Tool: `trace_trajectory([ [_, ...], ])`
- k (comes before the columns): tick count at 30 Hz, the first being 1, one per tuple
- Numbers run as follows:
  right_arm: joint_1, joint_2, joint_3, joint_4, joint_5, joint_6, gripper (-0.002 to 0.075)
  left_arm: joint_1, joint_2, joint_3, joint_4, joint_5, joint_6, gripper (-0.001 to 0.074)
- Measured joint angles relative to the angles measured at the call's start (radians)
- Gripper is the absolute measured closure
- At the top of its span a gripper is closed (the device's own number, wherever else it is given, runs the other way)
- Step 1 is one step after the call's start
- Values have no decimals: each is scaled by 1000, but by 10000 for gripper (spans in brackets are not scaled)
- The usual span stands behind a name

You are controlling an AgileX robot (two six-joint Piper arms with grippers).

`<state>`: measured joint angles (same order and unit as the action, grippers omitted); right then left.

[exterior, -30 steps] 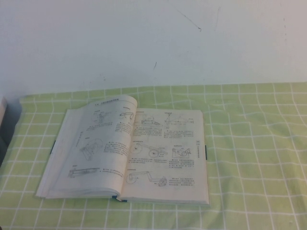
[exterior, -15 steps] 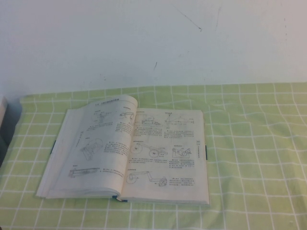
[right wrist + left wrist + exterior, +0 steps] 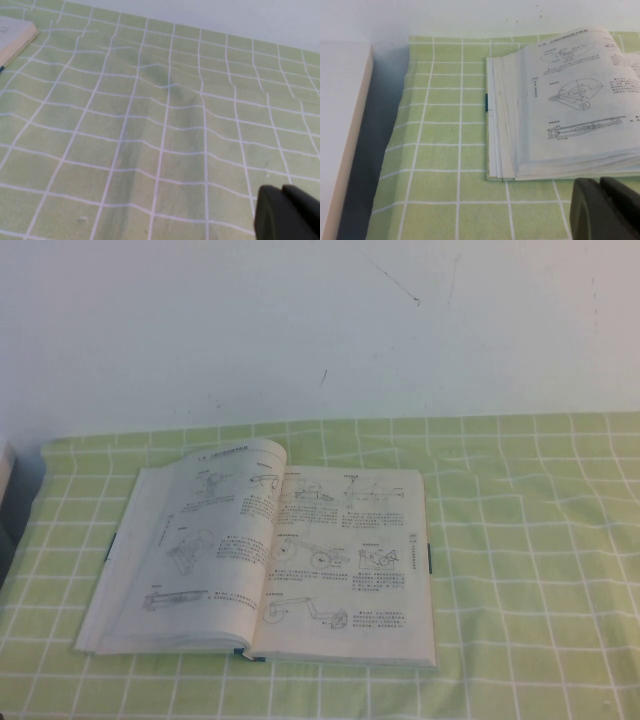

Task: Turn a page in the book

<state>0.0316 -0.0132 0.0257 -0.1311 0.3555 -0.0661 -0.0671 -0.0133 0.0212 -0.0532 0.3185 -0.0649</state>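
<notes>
Lying open unchanged: book [image 3: 265, 555]; left pincer [image 3: 606, 207], right pincer [image 3: 287, 212] parked.

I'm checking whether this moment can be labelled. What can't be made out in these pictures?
- Both arms: outside the high view.
- Left gripper: cut off by the left wrist view's edge, near the book.
- Right gripper: shut, mostly cut off, over the tablecloth.
- Book text: too small.
- Gear-drawing page: not identifiable.

Left hand [image 3: 606, 207] and right hand [image 3: 289, 212]: rounded matte black fingers
</notes>
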Motion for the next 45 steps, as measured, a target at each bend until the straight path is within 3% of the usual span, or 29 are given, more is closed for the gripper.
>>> trace_trajectory([
  [45,0,0,0,10,0,0,729,0,0,0,0,0,22,738],
])
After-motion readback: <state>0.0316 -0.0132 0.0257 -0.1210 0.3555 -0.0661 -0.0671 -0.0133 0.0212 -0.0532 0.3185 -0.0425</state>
